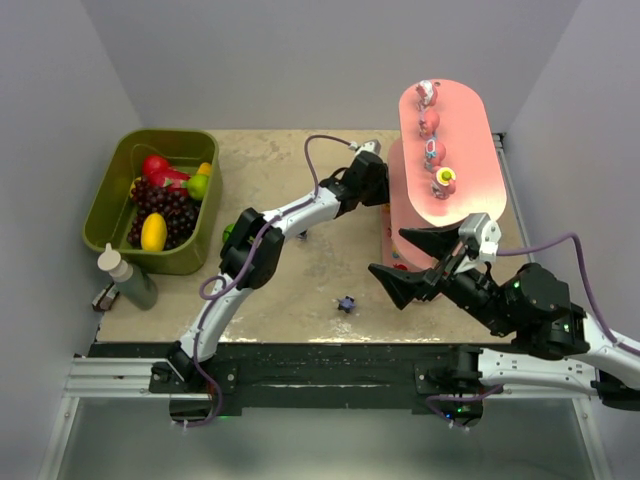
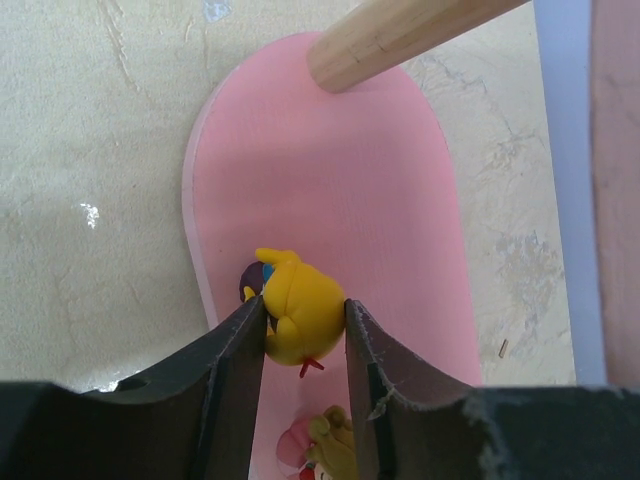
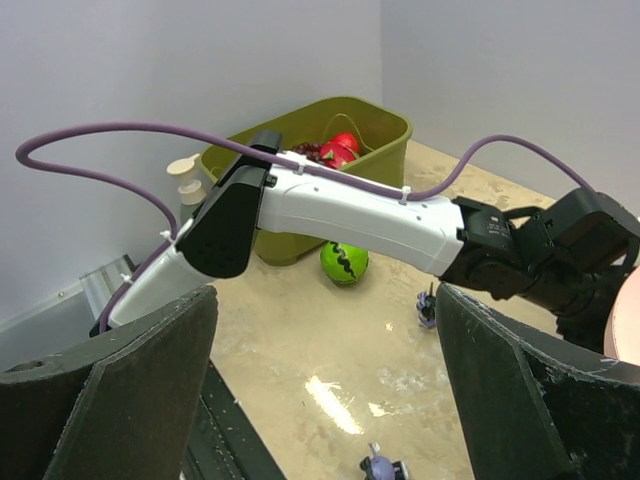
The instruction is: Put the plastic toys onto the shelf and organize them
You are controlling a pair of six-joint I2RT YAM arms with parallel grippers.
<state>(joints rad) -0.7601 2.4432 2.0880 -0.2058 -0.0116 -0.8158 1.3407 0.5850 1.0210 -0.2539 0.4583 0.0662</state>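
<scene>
Beige counter [image 1: 280,290] is seen from above, walled in grey. The pink shelf [image 1: 470,190] stands at the far right, with four toys [image 1: 433,152] lined up along its top board. The left arm is stretched across to the shelf, and the left hand [image 2: 303,318] is tucked in under that top board. In the left wrist view its fingers are closed narrow on a yellow toy [image 2: 300,300], which is held over a lower pink board beside a tan post [image 2: 400,30]; which tier that is cannot be told, nor whether the toy touches it. A pink-and-olive toy [image 2: 320,450] lies on the same board, nearer the wrist. The right hand [image 1: 392,255] is held wide and empty just near of the shelf, pointing left. A dark purple toy [image 1: 346,303] is left on the counter, near centre. An olive bin [image 1: 120,180] of fake fruit [image 1: 165,205] sits far left, with a bottle [image 1: 125,275] at its near corner and a green ball [image 3: 345,262] to its right.
</scene>
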